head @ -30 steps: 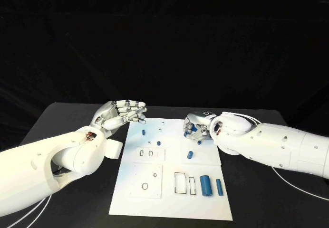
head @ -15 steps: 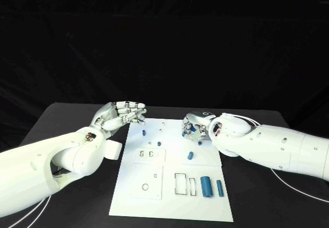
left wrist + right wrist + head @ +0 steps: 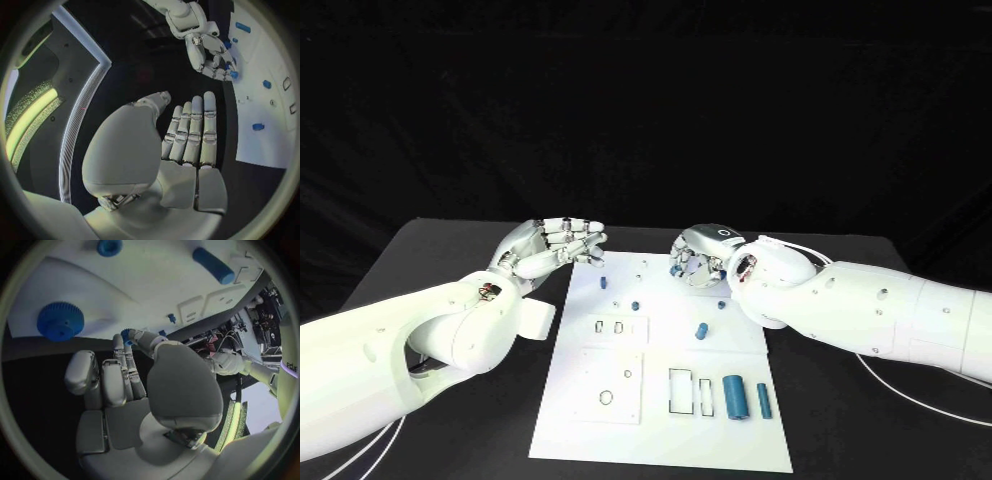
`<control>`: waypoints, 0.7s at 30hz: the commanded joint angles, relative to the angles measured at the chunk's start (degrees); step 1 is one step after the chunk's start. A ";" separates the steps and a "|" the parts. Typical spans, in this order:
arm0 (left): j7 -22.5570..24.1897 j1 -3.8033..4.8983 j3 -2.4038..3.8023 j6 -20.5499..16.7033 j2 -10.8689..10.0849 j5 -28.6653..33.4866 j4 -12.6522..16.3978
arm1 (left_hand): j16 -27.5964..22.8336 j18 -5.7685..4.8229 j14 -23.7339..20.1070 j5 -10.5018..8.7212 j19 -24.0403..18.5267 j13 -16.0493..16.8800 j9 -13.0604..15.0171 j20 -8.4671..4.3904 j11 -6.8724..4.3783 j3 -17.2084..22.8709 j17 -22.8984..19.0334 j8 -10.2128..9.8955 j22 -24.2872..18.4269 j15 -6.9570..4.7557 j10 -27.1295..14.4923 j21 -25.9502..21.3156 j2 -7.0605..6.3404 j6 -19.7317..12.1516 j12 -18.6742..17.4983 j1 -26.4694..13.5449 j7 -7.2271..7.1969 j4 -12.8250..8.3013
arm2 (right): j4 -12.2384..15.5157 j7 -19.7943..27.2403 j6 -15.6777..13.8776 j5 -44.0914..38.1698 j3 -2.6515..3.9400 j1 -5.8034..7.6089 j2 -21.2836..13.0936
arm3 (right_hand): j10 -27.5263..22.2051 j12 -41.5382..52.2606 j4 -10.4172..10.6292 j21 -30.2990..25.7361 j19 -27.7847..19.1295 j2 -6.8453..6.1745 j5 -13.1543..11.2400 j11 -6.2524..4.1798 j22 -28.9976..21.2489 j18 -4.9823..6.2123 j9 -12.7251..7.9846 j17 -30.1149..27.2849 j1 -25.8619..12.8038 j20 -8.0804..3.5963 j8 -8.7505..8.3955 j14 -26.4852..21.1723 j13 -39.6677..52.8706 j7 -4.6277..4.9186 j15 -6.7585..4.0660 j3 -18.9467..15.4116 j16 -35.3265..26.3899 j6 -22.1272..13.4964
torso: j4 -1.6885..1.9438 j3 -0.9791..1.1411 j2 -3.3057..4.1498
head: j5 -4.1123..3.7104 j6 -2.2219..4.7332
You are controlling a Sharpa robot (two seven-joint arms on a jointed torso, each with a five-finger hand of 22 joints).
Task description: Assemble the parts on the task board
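Parts are small, rigid blue pieces, judged light and smooth; take each by its sides with the fingertips. The right hand (image 3: 701, 255) hangs over the far edge of the board (image 3: 635, 420), fingers curled, pinching a small blue part (image 3: 232, 74) at the tips. The left hand (image 3: 563, 243) hovers just off the board's far left corner, fingers together, holding nothing. Two cylinders (image 3: 746, 395) lie at the near right.
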 commanded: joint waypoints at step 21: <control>0.05 0.23 0.05 1.71 0.67 0.22 0.03 | -0.38 0.29 0.14 -0.27 -0.53 0.09 0.11 0.13 0.22 -0.13 0.13 -0.18 0.28 0.20 -0.22 0.50 0.37 -0.46 -0.26 0.08 0.83 -0.35 | -8.16 -1.48 -4.32 0.05 0.10 0.27 9.20 | -0.10 -0.08 0.25 0.61 0.21 0.10 0.17 0.23 0.55 -0.85 2.35 0.33 -0.44 0.09 0.39 2.24 0.03 0.16 -0.29 0.21 0.73 -0.65 | 0.20 -0.08 0.26 | 0.25 0.20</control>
